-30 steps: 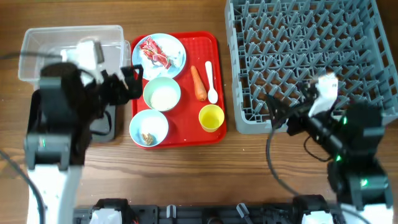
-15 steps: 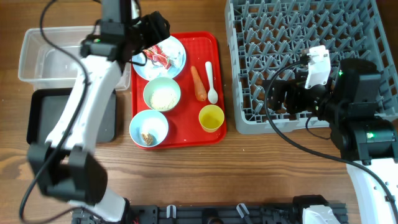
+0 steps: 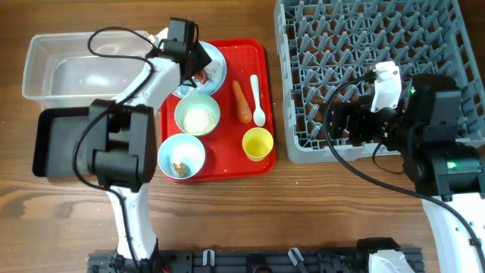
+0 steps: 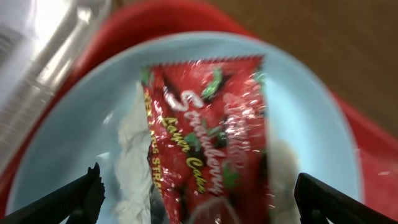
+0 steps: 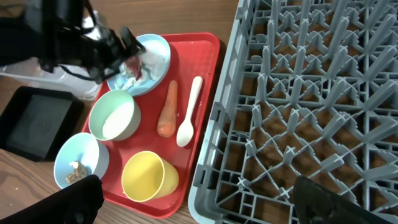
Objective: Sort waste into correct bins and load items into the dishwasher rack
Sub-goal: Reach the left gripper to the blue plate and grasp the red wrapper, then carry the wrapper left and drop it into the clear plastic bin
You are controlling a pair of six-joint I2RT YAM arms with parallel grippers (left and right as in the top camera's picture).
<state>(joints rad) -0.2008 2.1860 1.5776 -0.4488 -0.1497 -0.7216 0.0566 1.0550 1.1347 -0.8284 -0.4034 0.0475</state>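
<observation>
Hovering wide open, empty, left gripper [image 4: 198, 198] is straddling the wrapper [image 4: 208, 143]; likely light, crinkly, slippery, it is wanting a pinch at its crumpled middle; right gripper [image 5: 200, 198] is hanging open, empty.

Robot lab bench, mock kitchen setup: wood surface [image 3: 227, 220], left arm [image 3: 125, 152] & right arm [image 3: 436, 144] w/ cables, dishwasher rack [image 3: 356, 45], red tray [image 3: 227, 148].

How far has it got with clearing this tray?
Nothing done yet: the rack, clear tub and black tray look empty. In hand: the left gripper hovers open over the wrapper on the plate; the right gripper hangs open by the rack. Left: carrot, spoon, cup, green bowl, blue bowl.
</observation>
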